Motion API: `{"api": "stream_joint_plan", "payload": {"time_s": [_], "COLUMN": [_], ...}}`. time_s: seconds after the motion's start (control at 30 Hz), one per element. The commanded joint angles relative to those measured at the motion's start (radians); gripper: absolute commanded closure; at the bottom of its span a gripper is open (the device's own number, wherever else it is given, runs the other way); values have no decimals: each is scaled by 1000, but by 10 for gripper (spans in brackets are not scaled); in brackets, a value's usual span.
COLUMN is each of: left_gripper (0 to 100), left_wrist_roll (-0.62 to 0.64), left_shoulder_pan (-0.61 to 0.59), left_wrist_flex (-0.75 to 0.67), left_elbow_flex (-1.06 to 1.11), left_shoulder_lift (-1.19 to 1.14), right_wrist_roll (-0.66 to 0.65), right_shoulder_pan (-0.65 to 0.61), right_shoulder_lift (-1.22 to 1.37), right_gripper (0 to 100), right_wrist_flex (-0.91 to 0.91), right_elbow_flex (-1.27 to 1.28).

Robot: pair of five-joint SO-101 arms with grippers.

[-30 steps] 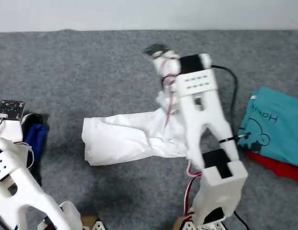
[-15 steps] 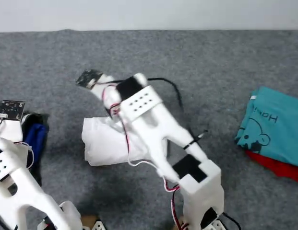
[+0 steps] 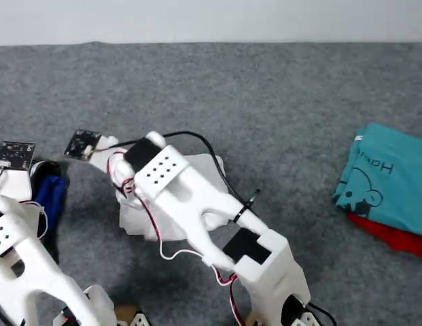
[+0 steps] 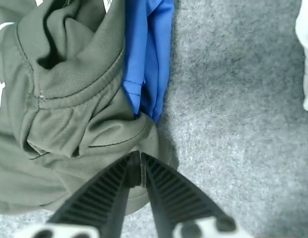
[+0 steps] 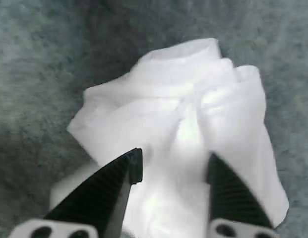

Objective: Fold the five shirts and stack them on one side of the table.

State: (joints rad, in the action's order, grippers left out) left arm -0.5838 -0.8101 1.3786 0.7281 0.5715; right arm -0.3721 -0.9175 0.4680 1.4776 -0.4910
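Pincer, right (image 5: 174,161): jaws wide, hanging just above the white shirt (image 3: 205,168), with bunched cloth below and between the tips but not gripped.

Change over the last second: my right arm swung from the tabletop's (image 3: 278,95) middle to its left part, carrying the shirt's right end across. The shirt, which had lain as a long strip, is now doubled over on itself. I judge this as 1 fold made on shirt 3 of 5, with tidying and stacking not yet done.

Position and axis: the white shirt lies left of centre, well apart from the teal shirt (image 3: 384,180) stacked on the red shirt (image 3: 394,238) at the right edge. Its long axis ran left to right; the bundle now looks about as wide as it is deep, and my arm covers its middle, so I cannot tell which way it runs. Its folded edge faces right.

Pincer, left (image 4: 141,171): jaws closed tip to tip over the grey shirt (image 4: 59,99), which lies touching the blue shirt (image 4: 149,54) at the left edge; whether cloth is pinched, I cannot tell.
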Motion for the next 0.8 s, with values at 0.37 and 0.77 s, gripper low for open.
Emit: {"api": "stream_joint_plan", "payload": {"time_s": [0.37,0.77], "left_gripper": [992,992], "left_wrist_roll": [5,5], "left_shoulder_pan": [6,6], "left_wrist_flex": [-26,-26], "left_elbow_flex": [-28,-31], "left_shoulder_lift": [23,23], "right_wrist_roll": [-141,-195], "right_shoulder_pan": [282,243], "right_shoulder_lift": [1,242], "right_gripper": [998,988], "right_wrist_flex": [266,271], "right_elbow_flex": [-287,-292]}}
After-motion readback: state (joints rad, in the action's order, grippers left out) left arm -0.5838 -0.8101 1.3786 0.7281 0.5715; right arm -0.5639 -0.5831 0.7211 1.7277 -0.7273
